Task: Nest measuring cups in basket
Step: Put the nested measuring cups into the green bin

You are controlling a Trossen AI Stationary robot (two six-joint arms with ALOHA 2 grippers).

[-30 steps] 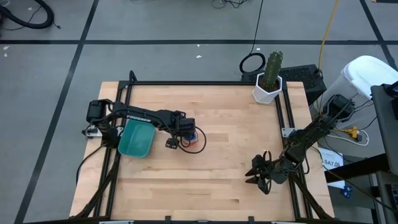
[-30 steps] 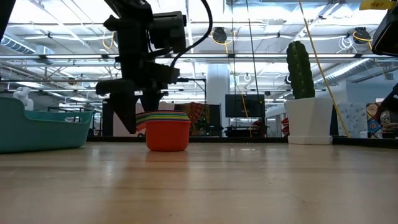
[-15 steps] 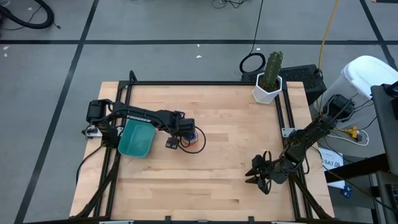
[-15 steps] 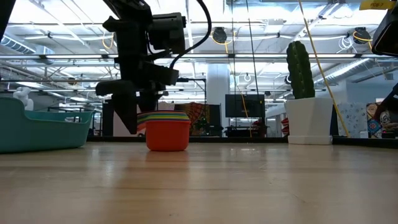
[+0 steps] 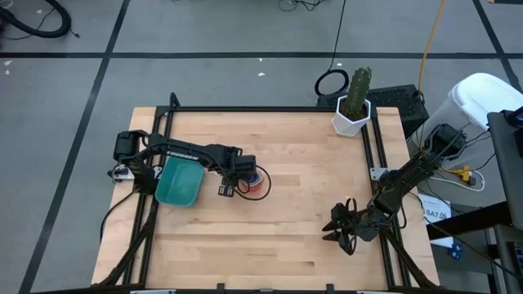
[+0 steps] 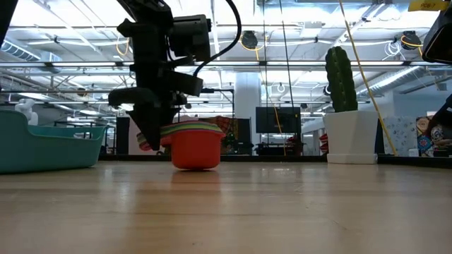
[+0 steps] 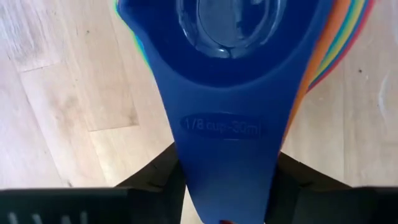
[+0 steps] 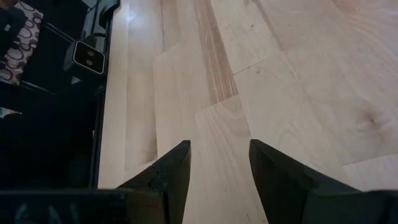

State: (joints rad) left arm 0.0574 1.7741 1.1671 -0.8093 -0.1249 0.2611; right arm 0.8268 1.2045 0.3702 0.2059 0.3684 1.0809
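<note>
Just beside the basket [image 5: 180, 183], the left gripper [image 5: 231, 184] pinches the handles of the measuring cups [image 6: 192, 144]. The left wrist view shows a dark blue cup [image 7: 227, 93] on top; the low view shows the stack tilted. The right gripper [image 8: 217, 168], well apart from the basket, is parted and empty.

We see two dark, slender jointed arms. The left arm [image 5: 184, 152] carries pale lettering along one link, reading TROSSEN, and a black cable loops off its wrist. Each end effector ends in flat, black, tapering fingers [image 8: 171, 171].
</note>
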